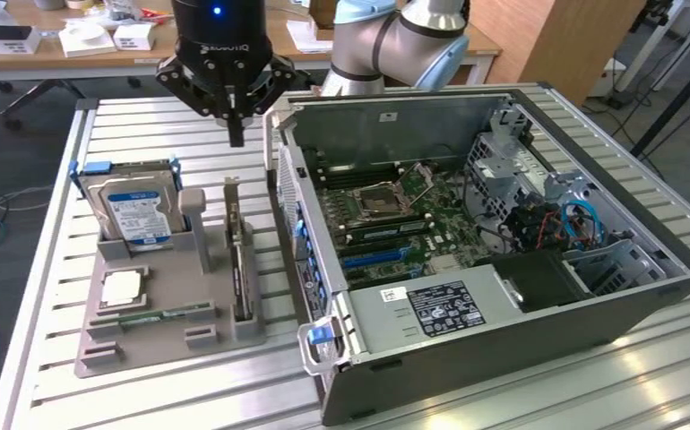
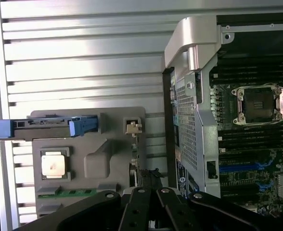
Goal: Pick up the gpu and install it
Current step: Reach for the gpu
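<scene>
Overhead, the gripper [image 1: 237, 134] was seen w/ its two fingers pressed together and nothing pinched btwn them. It was hung above the far end of the gpu [image 1: 240, 260], clear of it. The gpu was stood on its long edge in a slot of the grey holder tray [image 1: 166, 296], along the tray's edge nearest the PC case [image 1: 465, 376], w/ the silver bracket at the far end. In the wrist view the closed fingertips [image 2: 137, 207] were found approx. over the card's thin top edge.

Also kept on the tray:
- a hard drive [image 1: 140, 210] w/ blue label, upright at the far corner away from the case
- a CPU [image 1: 122, 288], laid flat nearer the front
- a green memory stick [image 1: 159, 315], by the tray's near edge

The tray was set on the slatted table [image 1: 118, 125], just beside the case. The case was laid open w/ the motherboard [image 1: 381, 206] exposed.
</scene>
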`<action>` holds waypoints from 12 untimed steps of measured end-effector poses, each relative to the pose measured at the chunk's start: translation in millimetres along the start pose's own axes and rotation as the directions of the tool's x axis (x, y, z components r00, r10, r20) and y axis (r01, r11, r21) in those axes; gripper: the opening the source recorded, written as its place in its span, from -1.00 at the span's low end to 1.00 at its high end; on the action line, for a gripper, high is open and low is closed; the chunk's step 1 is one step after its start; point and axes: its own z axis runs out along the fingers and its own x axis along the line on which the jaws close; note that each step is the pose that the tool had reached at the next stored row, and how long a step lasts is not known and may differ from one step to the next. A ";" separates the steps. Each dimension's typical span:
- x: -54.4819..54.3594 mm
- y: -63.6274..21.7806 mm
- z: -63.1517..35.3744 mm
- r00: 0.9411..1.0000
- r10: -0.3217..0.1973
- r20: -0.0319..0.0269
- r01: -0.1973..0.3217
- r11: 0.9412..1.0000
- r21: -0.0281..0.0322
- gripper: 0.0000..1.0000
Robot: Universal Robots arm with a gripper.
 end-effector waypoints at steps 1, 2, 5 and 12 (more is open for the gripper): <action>0.0 0.0 -0.1 1.000 0.000 0.000 0.000 1.000 0.000 -0.80; 0.0 0.0 0.0 1.000 0.000 0.000 0.000 1.000 0.000 -0.80; 0.0 0.0 0.0 1.000 0.000 0.000 0.000 1.000 0.000 -0.80; 0.0 -6.2 -0.4 1.000 0.000 0.000 0.000 1.000 0.000 -0.80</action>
